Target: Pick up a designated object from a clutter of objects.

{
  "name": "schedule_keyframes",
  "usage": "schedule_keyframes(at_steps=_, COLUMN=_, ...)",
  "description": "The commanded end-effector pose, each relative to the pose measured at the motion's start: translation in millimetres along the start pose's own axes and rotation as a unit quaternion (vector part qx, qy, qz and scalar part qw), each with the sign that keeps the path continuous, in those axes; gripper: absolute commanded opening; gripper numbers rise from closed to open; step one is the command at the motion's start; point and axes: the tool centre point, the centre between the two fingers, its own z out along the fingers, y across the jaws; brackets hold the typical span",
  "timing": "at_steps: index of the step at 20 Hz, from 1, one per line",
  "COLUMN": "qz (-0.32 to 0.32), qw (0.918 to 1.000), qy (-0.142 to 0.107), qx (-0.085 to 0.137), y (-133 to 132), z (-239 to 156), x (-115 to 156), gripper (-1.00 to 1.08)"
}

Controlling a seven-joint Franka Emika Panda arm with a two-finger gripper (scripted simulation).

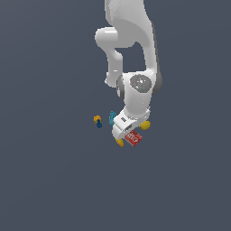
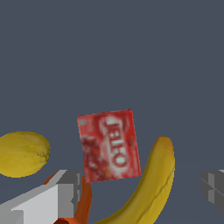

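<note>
The small flat red box point(image 2: 109, 145) with white lettering lies face up on the grey floor. It also shows in the exterior view point(image 1: 134, 137), just below the hand. Around it lie a yellow banana point(image 2: 151, 183), a yellow lemon point(image 2: 22, 154) and an orange-red cup point(image 2: 84, 202), which is partly hidden behind one finger. My gripper point(image 2: 140, 187) is open and empty, with its fingers point(image 2: 61, 194) spread wide. It hovers over the clutter near the box and the banana. In the exterior view the hand point(image 1: 124, 131) covers the cup and most of the banana.
A teal block point(image 1: 112, 117) and a small blue-and-orange piece point(image 1: 98, 121) sit toward the exterior view's left of the hand. The lemon point(image 1: 145, 125) lies at the wrist view's left. The banana's tip point(image 1: 120, 142) shows beside the box. The floor is plain dark grey.
</note>
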Motion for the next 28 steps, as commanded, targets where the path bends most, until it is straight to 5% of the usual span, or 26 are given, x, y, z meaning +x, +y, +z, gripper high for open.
schedule_keyframes(at_steps=1, qz=-0.027, qw=0.9996, qy=0.001, qx=0.002, y=-8.7, z=15.2, x=1.5, gripper=1.0)
schedule_keyframes(at_steps=28, qz=-0.066, qw=0.9978, qy=0.003, qx=0.005, y=-23.7, z=86.7, x=2.1, gripper=1.0)
